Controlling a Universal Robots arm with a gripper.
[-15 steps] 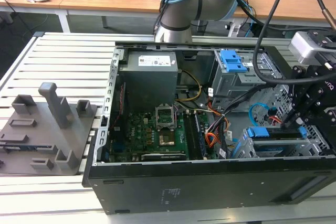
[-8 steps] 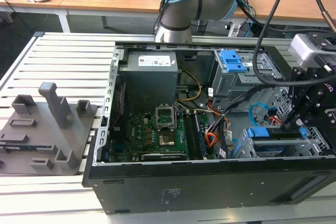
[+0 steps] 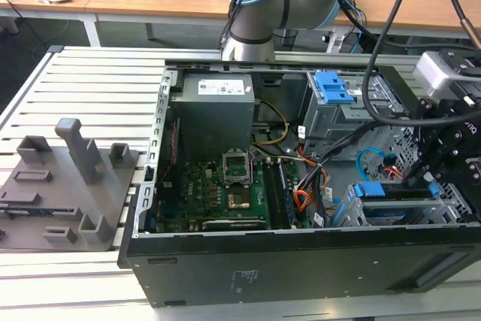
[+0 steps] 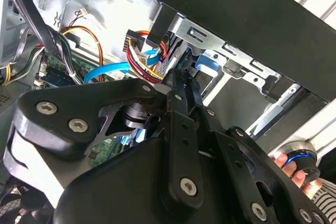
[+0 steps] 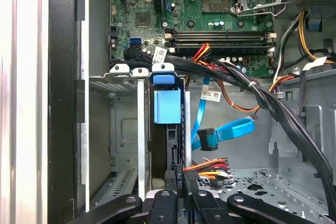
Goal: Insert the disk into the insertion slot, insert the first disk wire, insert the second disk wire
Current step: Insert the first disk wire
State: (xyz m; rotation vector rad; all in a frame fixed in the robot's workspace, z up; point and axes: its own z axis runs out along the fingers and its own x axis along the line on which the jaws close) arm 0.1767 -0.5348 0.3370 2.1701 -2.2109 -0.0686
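Silver hard disk (image 5: 167, 106) in its bright blue plastic carrier sits on edge inside the grey perforated metal insertion slot (image 3: 347, 213). That slot is at the near corner of the open black computer case (image 3: 301, 264), on the exterior view's right. The black fingers (image 4: 181, 124) hang just off the disk's exposed end, in line with its long axis. They are pinched almost together, apparently on the black plug (image 5: 172, 174) of the red-and-yellow wire bundle (image 5: 210, 167). A flat blue cable (image 5: 231, 129) lies loose just beside.
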